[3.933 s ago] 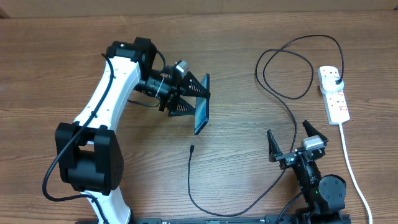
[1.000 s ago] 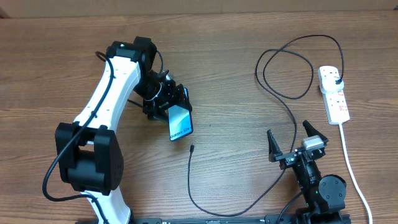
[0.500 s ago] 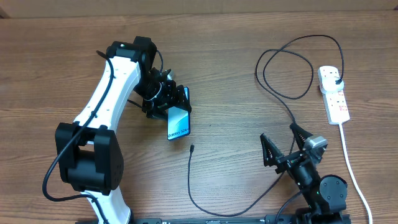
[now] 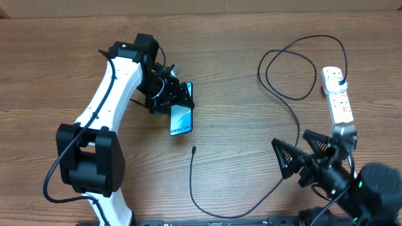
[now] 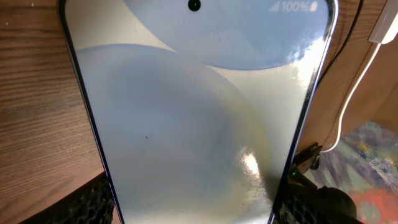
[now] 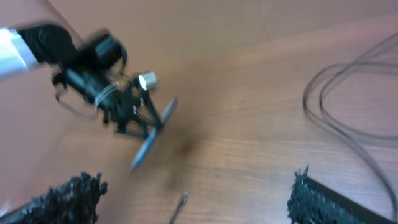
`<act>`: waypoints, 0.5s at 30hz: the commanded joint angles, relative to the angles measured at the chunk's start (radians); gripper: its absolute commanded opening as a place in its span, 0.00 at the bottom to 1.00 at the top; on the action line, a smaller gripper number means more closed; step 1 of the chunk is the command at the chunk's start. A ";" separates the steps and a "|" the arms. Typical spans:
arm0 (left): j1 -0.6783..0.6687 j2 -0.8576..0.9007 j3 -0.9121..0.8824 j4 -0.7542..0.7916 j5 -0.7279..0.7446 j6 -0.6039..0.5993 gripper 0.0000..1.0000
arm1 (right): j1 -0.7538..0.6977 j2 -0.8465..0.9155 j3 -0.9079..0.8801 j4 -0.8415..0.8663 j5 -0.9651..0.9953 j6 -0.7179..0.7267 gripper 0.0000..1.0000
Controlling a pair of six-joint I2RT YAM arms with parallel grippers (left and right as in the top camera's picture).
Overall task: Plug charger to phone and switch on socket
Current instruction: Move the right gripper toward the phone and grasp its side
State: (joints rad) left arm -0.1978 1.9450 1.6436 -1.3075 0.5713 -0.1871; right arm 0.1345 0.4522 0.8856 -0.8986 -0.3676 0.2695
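We see the left end effector [image 4: 179,99] closed on the phone [image 4: 181,119], screen up. The tip of the charger [image 4: 194,150] lies on the counter [image 4: 239,56], just beside the phone's bottom edge. Far from the phone, near the socket [image 4: 337,95], the right end effector [image 4: 288,137] gapes wide, holding nothing.

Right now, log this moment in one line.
left pincer: holds phone, screen up | right pincer: open, empty | charger tip: on table, unplugged | socket: untouched

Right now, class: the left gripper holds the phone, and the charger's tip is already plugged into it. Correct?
Not quite. The left gripper holds the phone, but the charger's tip lies loose on the table, apart from the phone. The overhead view shows it.
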 commanded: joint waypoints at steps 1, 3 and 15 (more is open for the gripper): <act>-0.030 -0.016 0.018 0.012 0.047 -0.004 0.04 | 0.005 0.148 0.156 -0.113 -0.030 -0.011 1.00; -0.044 -0.016 0.018 0.021 0.076 -0.004 0.04 | 0.005 0.230 0.220 -0.177 -0.070 -0.010 1.00; -0.105 -0.016 0.018 0.060 0.229 -0.020 0.04 | 0.006 0.511 0.248 -0.185 -0.316 -0.007 0.73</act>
State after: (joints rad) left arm -0.2890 1.9450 1.6436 -1.2545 0.7128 -0.1898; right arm 0.1345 0.9276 1.1164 -1.0843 -0.6327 0.2657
